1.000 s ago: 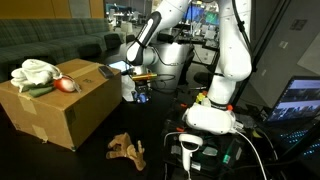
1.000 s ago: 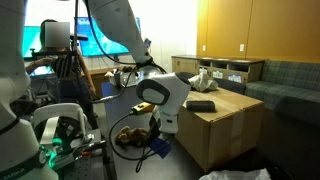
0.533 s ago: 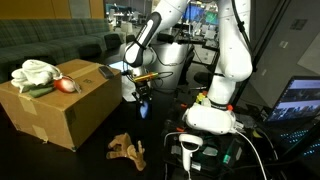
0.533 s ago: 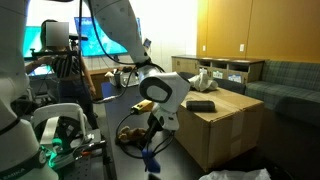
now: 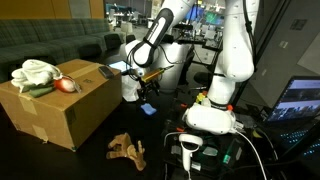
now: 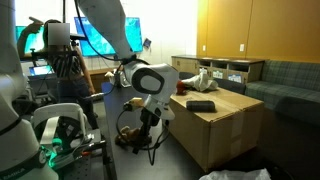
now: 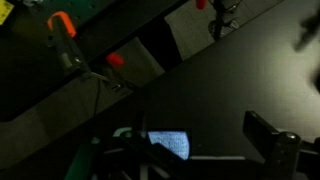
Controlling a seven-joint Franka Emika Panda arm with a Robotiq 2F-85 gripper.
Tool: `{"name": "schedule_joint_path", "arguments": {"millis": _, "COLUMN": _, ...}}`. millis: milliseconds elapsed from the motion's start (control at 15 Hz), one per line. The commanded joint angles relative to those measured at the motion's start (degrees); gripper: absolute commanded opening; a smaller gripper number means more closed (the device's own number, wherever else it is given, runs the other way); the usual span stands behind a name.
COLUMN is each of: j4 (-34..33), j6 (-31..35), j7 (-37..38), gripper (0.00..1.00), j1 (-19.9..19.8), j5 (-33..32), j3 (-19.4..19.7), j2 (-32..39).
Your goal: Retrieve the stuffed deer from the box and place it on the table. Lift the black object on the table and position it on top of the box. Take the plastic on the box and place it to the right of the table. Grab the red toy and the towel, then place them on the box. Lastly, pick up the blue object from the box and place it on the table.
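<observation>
Now the gripper (image 5: 143,95) hangs just beside the cardboard box (image 5: 60,115), its jaws spread and empty, above the blue object (image 5: 148,108) lying on the dark tabletop (image 5: 95,152).

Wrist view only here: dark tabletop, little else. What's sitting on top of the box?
Observer: In an exterior view, the red toy, the towel and the black object all rest on top of the box.
Operator: Deer?
Observer: The stuffed deer lies on the table, in front of the box and apart from it.
Operator: End effector vs the box?
Observer: The end effector hangs above the table beside the box, not over its top.
</observation>
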State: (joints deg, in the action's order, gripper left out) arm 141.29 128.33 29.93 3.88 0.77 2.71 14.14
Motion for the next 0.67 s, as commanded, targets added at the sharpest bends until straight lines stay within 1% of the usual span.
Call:
{"name": "schedule_joint_path", "arguments": {"millis": 0, "j4": 11.1, "j6": -0.9, "j7": -2.3, "gripper": 1.0, "j1": 0.7, "j5": -9.1, "j3": 0.6, "j2": -14.2}}
{"name": "schedule_joint_path", "arguments": {"millis": 133, "j4": 15.3, "j6": -3.0, "j7": -1.1, "gripper": 1.0, "j1": 0.2, "j5": -13.1, "j3": -0.7, "j2": -20.2}}
{"name": "schedule_joint_path", "arguments": {"millis": 333, "j4": 22.1, "j6": -2.3, "j7": 2.2, "gripper": 1.0, "j1": -0.7, "j5": -18.7, "j3": -3.5, "j2": -29.3}}
{"name": "schedule_joint_path", "arguments": {"millis": 400, "j4": 16.3, "j6": -6.3, "j7": 1.6, "gripper": 1.0, "j1": -0.8, "j5": -18.3, "j3": -4.7, "j2": -28.7}}
{"name": "schedule_joint_path", "arguments": {"millis": 467, "j4": 17.5, "j6": -5.7, "j7": 2.7, "gripper": 1.0, "j1": -1.0, "j5": -18.8, "j3": -6.0, "j2": -31.4}}
{"name": "schedule_joint_path", "arguments": {"millis": 533, "j4": 17.3, "j6": -3.6, "j7": 0.8, "gripper": 1.0, "j1": -1.9, "j5": -16.8, "j3": -5.4, "j2": -25.9}}
{"name": "schedule_joint_path", "arguments": {"millis": 600, "j4": 16.9, "j6": -4.3, "j7": 1.1, "gripper": 1.0, "j1": -1.9, "j5": -16.9, "j3": -6.3, "j2": -28.0}}
